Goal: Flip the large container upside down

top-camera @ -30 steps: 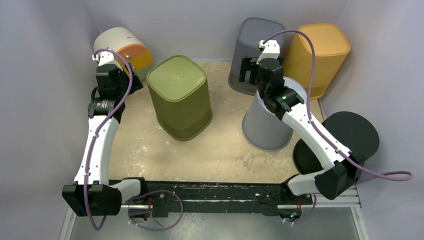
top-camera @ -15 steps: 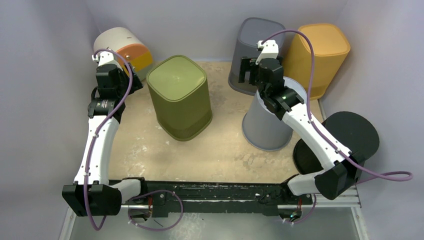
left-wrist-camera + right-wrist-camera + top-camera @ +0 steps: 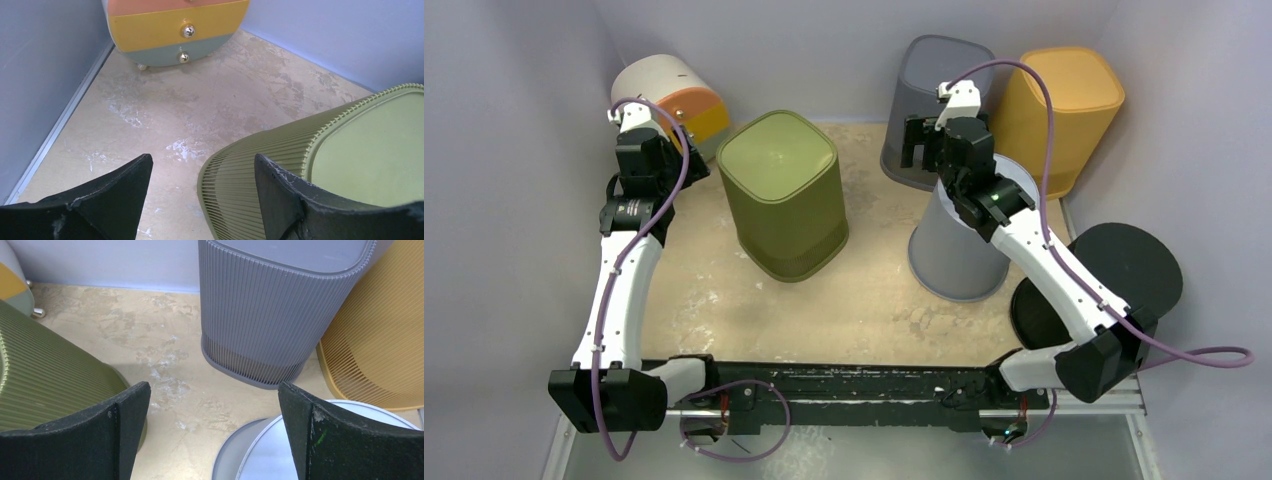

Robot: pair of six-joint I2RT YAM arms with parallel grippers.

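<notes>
the green container (image 3: pixel 784 190) stands base-up in the upper middle of the desk (image 3: pixel 874 310), with bare desk below and left of it. a grey bin (image 3: pixel 934 90) and a yellow bin (image 3: pixel 1069 110) crowd the upper right, by the walls (image 3: pixel 844 40). since the earlier frame the right arm has shifted slightly and the container has not moved. the left tool (image 3: pixel 200 165) gapes empty just left of the container, and the right tool (image 3: pixel 215 390) is spread wide, empty, to its right.
</notes>
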